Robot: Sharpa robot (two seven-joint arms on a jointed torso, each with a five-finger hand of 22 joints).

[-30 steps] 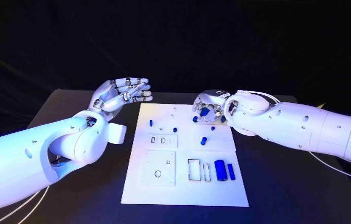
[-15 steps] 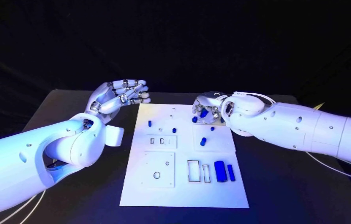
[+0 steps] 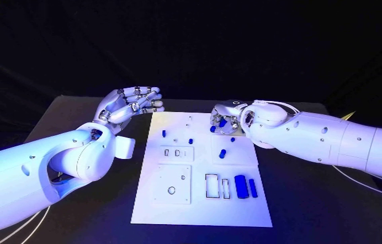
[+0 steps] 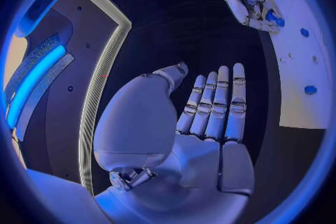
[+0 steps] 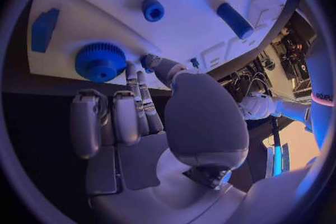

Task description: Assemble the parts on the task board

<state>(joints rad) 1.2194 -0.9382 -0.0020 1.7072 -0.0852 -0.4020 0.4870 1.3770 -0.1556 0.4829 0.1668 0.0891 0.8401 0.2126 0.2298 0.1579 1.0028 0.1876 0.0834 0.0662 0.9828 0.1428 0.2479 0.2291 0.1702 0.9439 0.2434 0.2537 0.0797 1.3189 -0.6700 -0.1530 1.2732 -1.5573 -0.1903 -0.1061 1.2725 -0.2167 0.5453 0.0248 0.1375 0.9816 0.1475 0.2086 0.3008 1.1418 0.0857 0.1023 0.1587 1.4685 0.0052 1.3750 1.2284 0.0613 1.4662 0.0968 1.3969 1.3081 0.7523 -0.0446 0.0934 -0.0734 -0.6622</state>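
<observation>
Parts lie in blue on the white task board (image 3: pixel 151 211), a long plate running away from the robot down the middle of the black tabletop (image 3: pixel 79 117), with dark room behind. In the head view two blue bars (image 3: pixel 245 186) lie side by side at the near right of the board, long axes running along its length, beside two empty rectangular slots. I count four smaller blue pegs farther up: one (image 3: pixel 164 134) near the left edge, one (image 3: pixel 191 141) mid-board, one (image 3: pixel 222 154) lying slightly tilted, one (image 3: pixel 232 139) just beyond it. The left hand (image 3: pixel 127 105) is raised beside the board's far left corner, palm up, fingers curled loosely with nothing in them. The right hand (image 3: pixel 227 118) sits at the far right of the board, fingers around a blue part (image 3: pixel 222 122). In the left wrist view the left hand (image 4: pixel 203 123) shows fingers straight and close together, empty, with the right hand (image 4: pixel 245 0) across the board touching something blue. In the right wrist view the right hand (image 5: pixel 140 117) has its fingertips (image 5: pixel 133 75) against a blue toothed gear (image 5: pixel 100 61) at the board's edge; a small blue ring (image 5: pixel 153 9), a blue cylinder (image 5: pixel 234 20) and a flat blue block (image 5: pixel 43 28) lie nearby.
</observation>
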